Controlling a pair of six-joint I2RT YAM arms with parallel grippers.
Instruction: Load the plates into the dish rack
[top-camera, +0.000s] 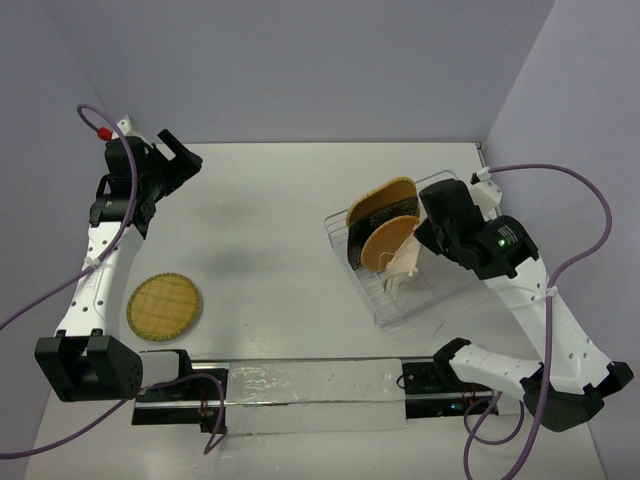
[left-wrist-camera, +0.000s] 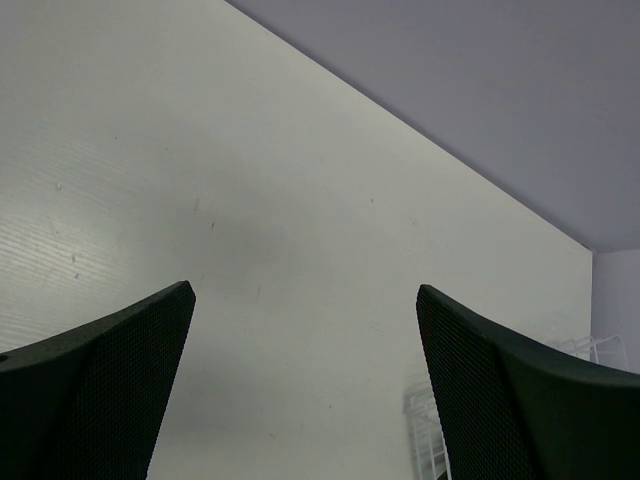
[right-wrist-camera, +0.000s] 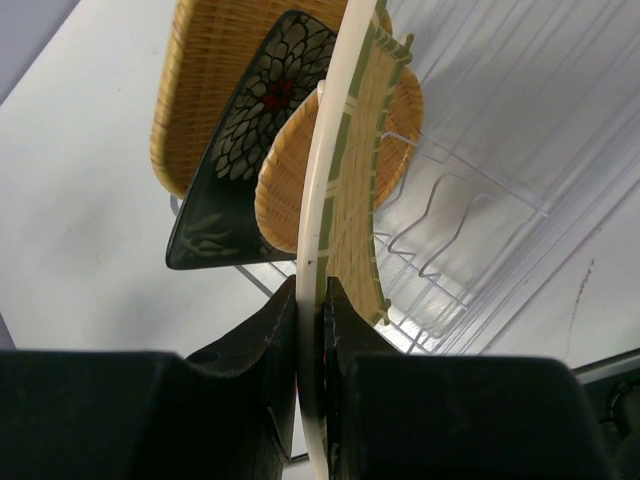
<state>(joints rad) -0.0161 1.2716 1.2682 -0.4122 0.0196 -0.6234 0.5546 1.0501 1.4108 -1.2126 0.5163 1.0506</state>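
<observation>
Right tool (right-wrist-camera: 311, 305) is pinching a pale-rimmed woven plate (right-wrist-camera: 352, 190) on edge at the dish rack (top-camera: 386, 318).

The tool's two fingers are closing tightly on the plate's rim, holding it upright just beside a round bamboo plate (top-camera: 386, 242). Behind that, a dark leaf-patterned plate (right-wrist-camera: 250, 130) and a larger bamboo plate (top-camera: 386, 194) are leaning in the rack, which is sitting toward the right edge of the worktop (top-camera: 270, 230). Whether the held plate is touching the wires is hidden. The left tool (top-camera: 178, 158) is hovering near the far-left corner, spread wide and holding nothing. One round woven plate (top-camera: 164, 305) is lying flat near the near-left corner.
</observation>
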